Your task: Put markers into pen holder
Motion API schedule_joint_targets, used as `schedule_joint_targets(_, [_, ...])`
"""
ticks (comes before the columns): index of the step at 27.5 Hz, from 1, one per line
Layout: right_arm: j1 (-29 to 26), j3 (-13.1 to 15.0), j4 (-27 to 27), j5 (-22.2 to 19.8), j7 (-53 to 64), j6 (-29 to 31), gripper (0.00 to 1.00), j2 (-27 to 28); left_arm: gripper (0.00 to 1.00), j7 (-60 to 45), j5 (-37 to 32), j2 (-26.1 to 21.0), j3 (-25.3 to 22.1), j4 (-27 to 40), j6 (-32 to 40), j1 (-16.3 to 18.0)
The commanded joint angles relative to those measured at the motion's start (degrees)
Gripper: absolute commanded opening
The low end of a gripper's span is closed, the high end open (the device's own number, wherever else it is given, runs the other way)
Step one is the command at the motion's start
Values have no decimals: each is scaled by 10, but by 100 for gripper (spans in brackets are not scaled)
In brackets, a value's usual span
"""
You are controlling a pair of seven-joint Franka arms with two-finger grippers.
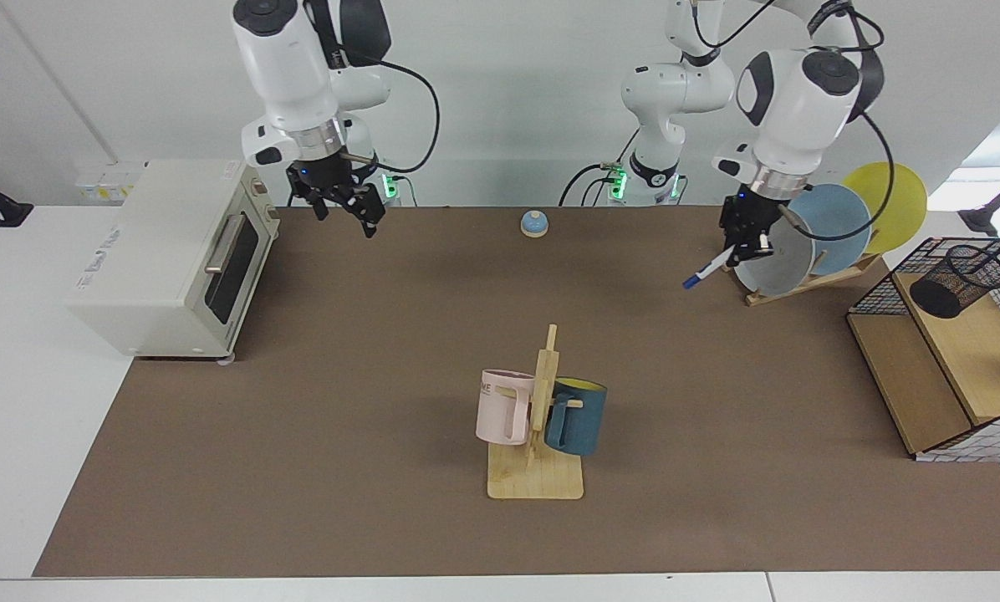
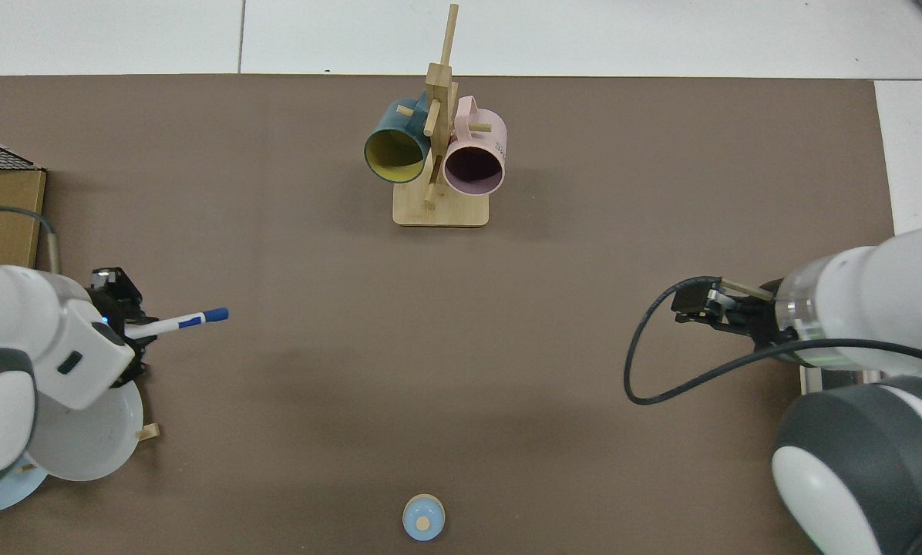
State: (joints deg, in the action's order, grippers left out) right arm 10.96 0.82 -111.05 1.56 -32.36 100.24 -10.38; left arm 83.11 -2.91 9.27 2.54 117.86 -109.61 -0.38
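Over the far edge of the brown mat, close to the plate rack (image 1: 801, 280), the left gripper (image 1: 747, 242) pinches the marker (image 1: 707, 272) by one end of its white barrel. Its blue cap slants down and away from the rack, well clear of the mat. Held at the end like this, most of the barrel hangs free, which should let it slide into a narrow opening without the fingers getting in the way. From above, the marker (image 2: 177, 322) juts out of the same gripper (image 2: 126, 327) towards the middle of the mat.

The pen holder (image 1: 960, 280) stands upright on the wooden shelf of the wire basket (image 1: 880, 297) at the mat's end, well apart from the marker, so the carry is only partly done. Its mouth faces up, which may make the drop easier.

At the opposite far corner the right gripper (image 1: 345, 201) waits beside the toaster oven (image 1: 165, 255), fingers spread and empty.
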Motion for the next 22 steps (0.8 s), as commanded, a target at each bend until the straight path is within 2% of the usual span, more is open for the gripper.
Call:
schedule_joint_targets(1, [1,13,1,-55,131,-14,100,-5,0,24,-86,-82,-42,-141,62,-2])
schedule_joint_targets(4, [1,18,2,-96,220,-16,100,-12,0,25,-136,-82,-74,-149,60,-2])
schedule_joint_targets(9, [2,45,4,-102,371,-15,100,-18,0,24,-228,-95,-117,-190,55,-1])
schedule_joint_targets(11, [2,54,4,-100,398,-15,100,-18,0,28,-269,-108,-131,-212,61,-2])
schedule_joint_targets(15, [2,66,4,-84,399,-16,100,-19,0,34,-315,-113,-148,-235,66,-1])
schedule_joint_targets(19, [2,67,8,-30,397,-16,100,-18,0,34,-356,-111,-154,-238,68,-1])
schedule_joint_targets(22, [1,67,13,-28,384,-19,100,-13,0,34,-377,-111,-169,-250,68,-2])
